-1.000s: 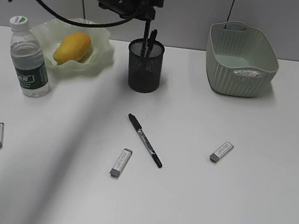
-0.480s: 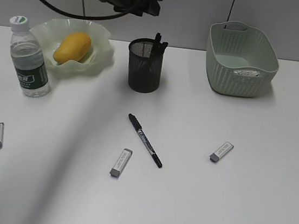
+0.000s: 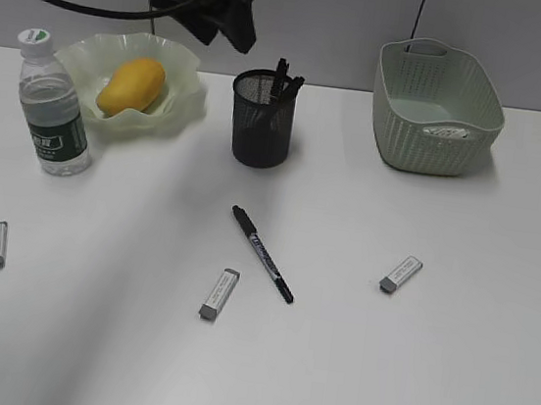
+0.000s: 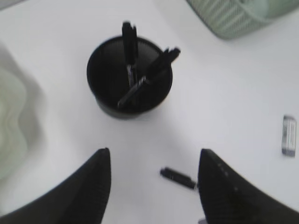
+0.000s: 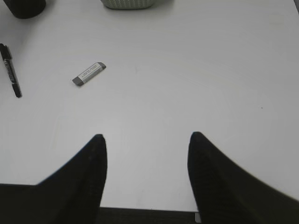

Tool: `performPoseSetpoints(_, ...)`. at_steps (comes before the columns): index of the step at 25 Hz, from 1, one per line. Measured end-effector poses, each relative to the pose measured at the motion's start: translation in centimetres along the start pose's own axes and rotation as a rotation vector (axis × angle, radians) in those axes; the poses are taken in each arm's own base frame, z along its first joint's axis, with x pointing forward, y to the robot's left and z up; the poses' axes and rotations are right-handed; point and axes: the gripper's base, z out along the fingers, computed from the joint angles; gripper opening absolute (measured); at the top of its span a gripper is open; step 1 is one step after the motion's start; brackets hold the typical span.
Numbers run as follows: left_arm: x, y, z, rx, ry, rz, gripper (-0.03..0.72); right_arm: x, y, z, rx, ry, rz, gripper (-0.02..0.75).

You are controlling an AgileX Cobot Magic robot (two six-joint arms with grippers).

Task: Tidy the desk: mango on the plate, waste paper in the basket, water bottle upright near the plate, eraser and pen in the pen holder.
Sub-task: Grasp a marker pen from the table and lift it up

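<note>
pen (image 3: 262, 253) mid-desk, well clear of every edge | light, stiff, slim, may roll; take hold across mid-barrel | left gripper (image 4: 154, 186) above pen holder (image 3: 262, 119), jaws apart, empty | right gripper (image 5: 147, 163) jaws apart, empty

Plain grey wall (image 3: 538, 33) at the back (a thin dark cord (image 3: 423, 4) running down it, upper right)

left wrist view blurred; plate (image 4: 11, 116) cut off at edge.
</note>
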Motion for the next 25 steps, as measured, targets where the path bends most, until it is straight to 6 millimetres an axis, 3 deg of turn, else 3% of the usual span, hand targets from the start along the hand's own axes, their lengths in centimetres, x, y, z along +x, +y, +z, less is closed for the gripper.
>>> performPoseSetpoints(3,0.8,-0.2,-1.6,-0.026,0.086,0.028,0.453,0.0,0.0,0.0,0.000,0.000,0.000,0.445)
performPoseSetpoints(9,1.2,-0.6,-5.0,-0.074,0.065,0.014,0.454,0.0,0.0,0.0,0.000,-0.002,0.000,0.445)
performPoseSetpoints(13,3.0,-0.8,-7.6,-0.109,0.077,0.016,0.454,0.0,0.0,0.0,0.000,-0.002,0.000,0.445)
performPoseSetpoints(21,10.5,2.8,-12.7,-0.211,0.146,-0.110,0.454,-0.1,0.0,0.1,-0.001,0.005,0.000,0.445)
performPoseSetpoints(25,14.8,4.6,-16.1,-0.281,0.055,-0.209,0.454,-0.3,0.1,0.8,0.002,0.048,-0.002,0.444)
